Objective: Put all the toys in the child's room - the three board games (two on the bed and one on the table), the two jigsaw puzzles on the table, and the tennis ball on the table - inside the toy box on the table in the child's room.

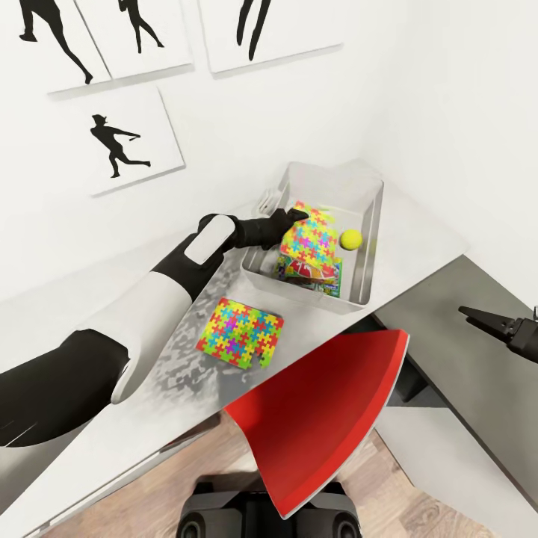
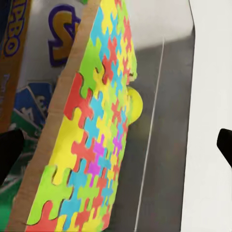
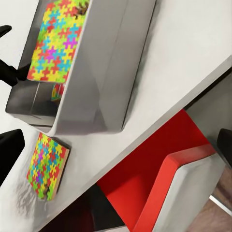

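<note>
White walls (image 1: 418,90) of the child's room carry black baseball-player silhouette prints (image 1: 119,142) at 11 o'clock in the head view; wood-plank floor (image 1: 418,508) shows at 5 o'clock.

Table (image 1: 418,232): light-grey top, darker grey section (image 1: 463,351) at 3 o'clock. A red chair (image 1: 321,418) sits just below the table edge at 6 o'clock.

Toy box (image 1: 332,179): light-grey open bin on the table, at 12 o'clock from the chair. Contents:
- one jigsaw puzzle (image 1: 310,235), tilted, lower edge down on the game box beneath it;
- a board game (image 1: 317,273) with a yellow-green "Skip-Bo" face, lying flat under the puzzle;
- tennis ball (image 1: 350,239), just beside the tilted puzzle at its 3 o'clock.

Second jigsaw puzzle (image 1: 240,332): flat on the table, outside the box, near its 7 o'clock corner.

Left end effector (image 1: 293,217): reaching over the box's near-left rim at the tilted puzzle's upper edge; its wrist view shows the dark fingers (image 2: 9,154) spread wide to either side of the puzzle, not clamped on it.

Right end effector (image 1: 478,317): over the darker table section at 3 o'clock, well apart from the box; fingertips spread wide apart and empty in its wrist view.
</note>
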Tool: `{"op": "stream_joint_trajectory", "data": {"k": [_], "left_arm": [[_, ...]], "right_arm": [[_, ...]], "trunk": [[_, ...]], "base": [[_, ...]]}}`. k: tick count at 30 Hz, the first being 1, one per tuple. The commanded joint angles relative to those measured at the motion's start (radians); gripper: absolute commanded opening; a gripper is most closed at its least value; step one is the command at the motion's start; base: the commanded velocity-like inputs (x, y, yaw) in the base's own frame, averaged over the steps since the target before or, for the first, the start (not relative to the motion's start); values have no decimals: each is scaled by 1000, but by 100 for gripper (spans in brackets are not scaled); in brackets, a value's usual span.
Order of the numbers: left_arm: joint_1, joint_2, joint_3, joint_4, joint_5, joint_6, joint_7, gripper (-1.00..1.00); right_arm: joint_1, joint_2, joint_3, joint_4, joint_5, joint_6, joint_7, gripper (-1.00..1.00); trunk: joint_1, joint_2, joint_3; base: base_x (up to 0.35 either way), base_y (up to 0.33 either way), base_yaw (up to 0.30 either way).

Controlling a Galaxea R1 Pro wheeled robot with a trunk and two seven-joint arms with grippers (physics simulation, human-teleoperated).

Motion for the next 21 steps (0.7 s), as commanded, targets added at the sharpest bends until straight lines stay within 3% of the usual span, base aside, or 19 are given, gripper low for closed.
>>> {"op": "stream_joint_trajectory", "data": {"k": [1, 21], "left_arm": [[-1, 0, -1, 0, 10, 1, 9, 100], [-2, 0, -1, -3, 19, 0, 9, 100]], "right_arm": [[-1, 0, -1, 0, 6, 5, 7, 100], [-1, 0, -1, 0, 6, 5, 7, 100]], "trunk": [[1, -2, -1], [1, -2, -1]], "base": [[0, 0, 0], [0, 0, 0]]}}
